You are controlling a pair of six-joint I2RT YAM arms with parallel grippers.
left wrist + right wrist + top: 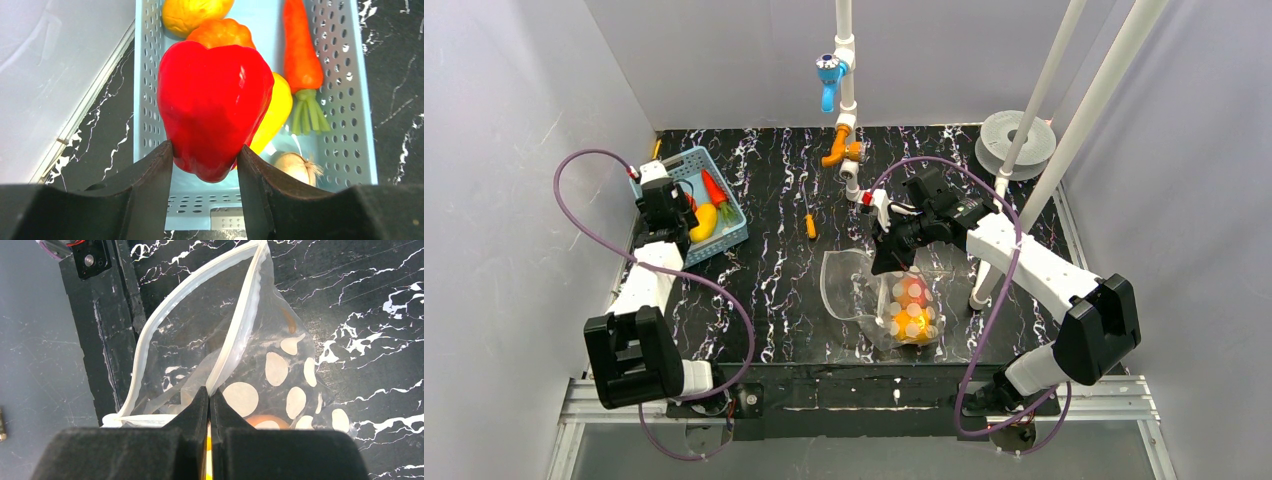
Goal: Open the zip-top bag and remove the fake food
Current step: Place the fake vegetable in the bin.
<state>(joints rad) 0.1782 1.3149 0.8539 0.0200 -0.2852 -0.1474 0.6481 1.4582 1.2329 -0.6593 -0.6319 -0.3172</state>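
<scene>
Basket (722, 246) far left, zip-top bag (864, 290) centre-right.

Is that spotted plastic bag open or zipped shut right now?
Open. The zip-top bag has its two white zipper strips spread apart in a wide mouth; the right gripper, jaws shut, pinches one strip.

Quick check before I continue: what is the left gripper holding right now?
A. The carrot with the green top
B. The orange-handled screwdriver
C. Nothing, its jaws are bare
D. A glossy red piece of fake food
D: in the left wrist view, the left gripper has its fingers pressed against both sides of the glossy red piece, which it holds over the blue basket.
</scene>
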